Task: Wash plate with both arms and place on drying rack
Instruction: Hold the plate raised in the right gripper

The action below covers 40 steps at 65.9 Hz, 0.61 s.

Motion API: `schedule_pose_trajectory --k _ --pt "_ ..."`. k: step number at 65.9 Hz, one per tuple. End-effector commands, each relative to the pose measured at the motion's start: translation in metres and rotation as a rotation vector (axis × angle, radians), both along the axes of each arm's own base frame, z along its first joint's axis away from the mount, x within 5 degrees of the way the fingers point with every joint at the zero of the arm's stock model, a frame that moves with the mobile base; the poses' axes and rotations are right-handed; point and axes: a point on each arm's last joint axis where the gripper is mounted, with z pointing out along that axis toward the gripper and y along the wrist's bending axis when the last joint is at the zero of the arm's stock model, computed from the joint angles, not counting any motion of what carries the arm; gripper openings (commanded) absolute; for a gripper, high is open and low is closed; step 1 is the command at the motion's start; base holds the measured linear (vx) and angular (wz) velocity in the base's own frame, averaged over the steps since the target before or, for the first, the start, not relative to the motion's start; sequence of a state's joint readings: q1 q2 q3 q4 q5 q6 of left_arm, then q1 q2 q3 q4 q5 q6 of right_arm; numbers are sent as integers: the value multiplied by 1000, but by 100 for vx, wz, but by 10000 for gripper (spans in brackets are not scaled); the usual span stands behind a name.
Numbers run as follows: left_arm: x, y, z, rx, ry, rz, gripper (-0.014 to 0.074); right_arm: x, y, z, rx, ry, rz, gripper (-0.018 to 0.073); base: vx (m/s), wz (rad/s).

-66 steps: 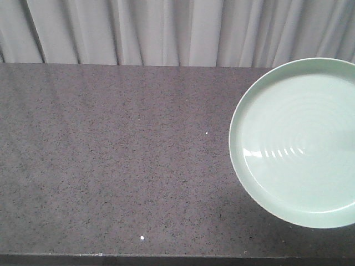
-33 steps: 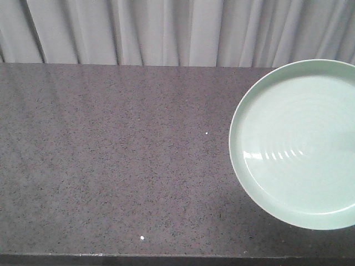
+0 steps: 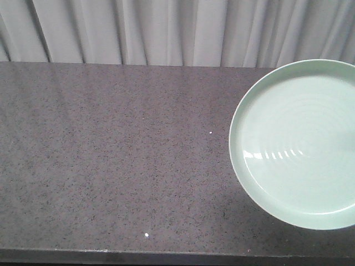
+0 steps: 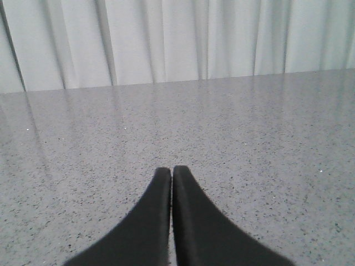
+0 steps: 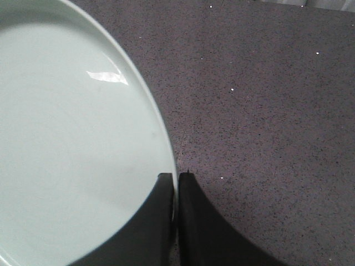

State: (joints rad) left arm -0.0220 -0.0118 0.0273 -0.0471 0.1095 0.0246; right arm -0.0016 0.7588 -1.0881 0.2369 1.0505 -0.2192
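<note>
The pale mint-green plate [image 3: 299,144] fills the right side of the front view, cut off by the frame edge, over the dark speckled counter. In the right wrist view the plate [image 5: 72,138] takes up the left half. My right gripper [image 5: 176,176] is shut on its rim, with one black finger over the plate's inside and the other outside. My left gripper [image 4: 171,170] is shut with nothing between its fingers, held above bare counter. Neither arm shows in the front view. The drying rack is out of view.
The dark speckled stone counter [image 3: 111,155] runs across the front view, with its front edge [image 3: 111,256] at the bottom. A pale pleated curtain [image 3: 166,30] hangs behind its far edge. In the left wrist view the counter [image 4: 249,138] looks grey.
The counter's white specks and the curtain folds have shifted slightly to the right in the front view. The plate sits a touch lower than a second ago and otherwise keeps its place.
</note>
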Motion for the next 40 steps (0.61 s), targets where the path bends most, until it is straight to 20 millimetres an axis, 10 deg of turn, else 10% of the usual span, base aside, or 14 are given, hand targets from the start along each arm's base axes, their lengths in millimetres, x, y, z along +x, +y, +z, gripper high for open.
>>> schedule_pose_trajectory --k 1,40 --pt "1 0 -2 -13 -46 -5 -6 1 -1 12 18 -92 -16 -3 -2 9" --pt "1 0 -2 -13 -46 -5 -6 1 -1 12 18 -92 -16 -3 -4 21"
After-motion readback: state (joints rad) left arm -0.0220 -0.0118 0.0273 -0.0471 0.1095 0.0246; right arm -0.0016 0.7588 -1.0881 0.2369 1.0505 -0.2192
